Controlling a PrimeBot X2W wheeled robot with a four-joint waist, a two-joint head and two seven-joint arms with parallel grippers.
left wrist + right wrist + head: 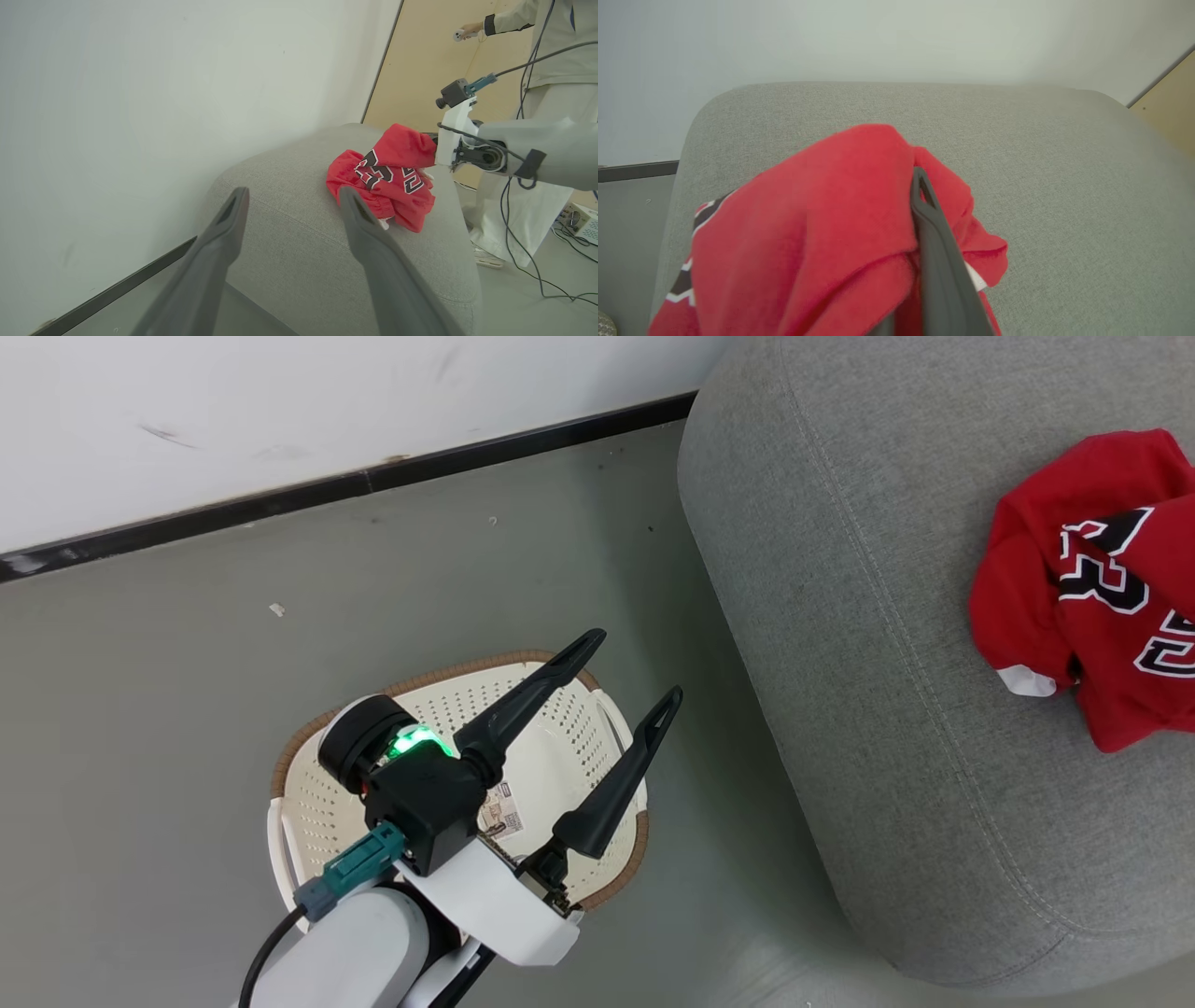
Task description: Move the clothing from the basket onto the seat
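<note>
I see bright, even light, soft shadow along the seat (887,709) at its nine o'clock side, my left fingers (205,270) blurry at six o'clock.

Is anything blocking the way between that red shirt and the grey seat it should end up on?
Nothing visible does. The clothing already rests on the seat, and the right gripper has its fingers closed on a fold.

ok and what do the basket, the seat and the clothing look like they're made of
basket: likely moulded plastic, cream-white and smooth, with rows of small holes; its brown rim looks woven, maybe imitation wicker.
seat: grey woven upholstery fabric, matte, with a visible coarse weave.
clothing: soft red knit, probably jersey, matte, crumpling into loose folds.
</note>
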